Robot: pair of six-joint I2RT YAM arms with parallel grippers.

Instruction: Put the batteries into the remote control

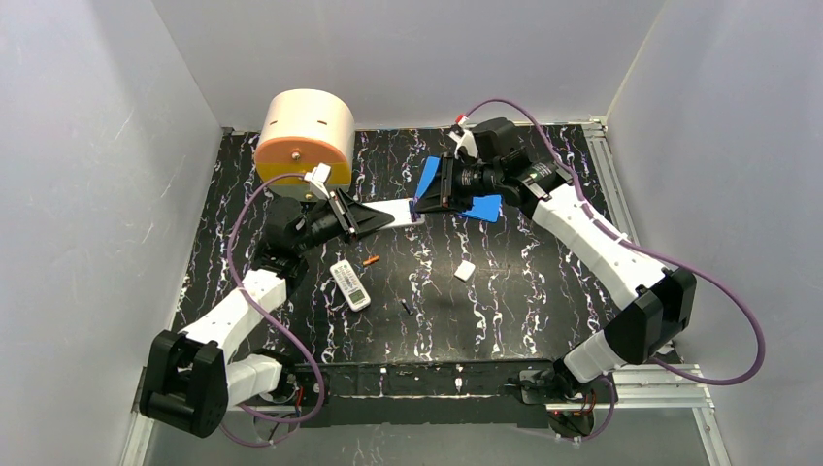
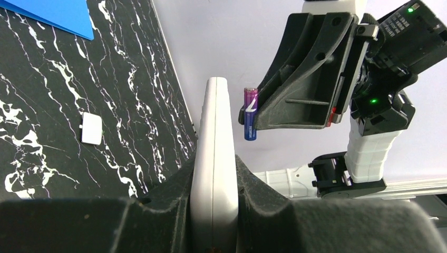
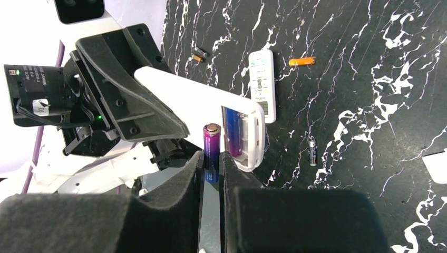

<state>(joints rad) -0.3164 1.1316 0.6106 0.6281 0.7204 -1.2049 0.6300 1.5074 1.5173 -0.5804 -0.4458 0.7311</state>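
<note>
Remote [image 2: 215, 158] clamped, purple battery [image 3: 212, 145] pinched
The remote is held by the nearly closed left fingers [image 2: 168, 203]; the battery is held by the right fingers [image 3: 179, 187], at 9 o'clock of the open compartment [image 3: 240, 132].

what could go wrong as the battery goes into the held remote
1. The right hand pinches the battery with much of it sticking out past the fingertips. Pressing it into the open bay could tilt it or make it slip out.
2. The left hand holds the remote in the air by one end, so a push may twist it in the grip.
</note>
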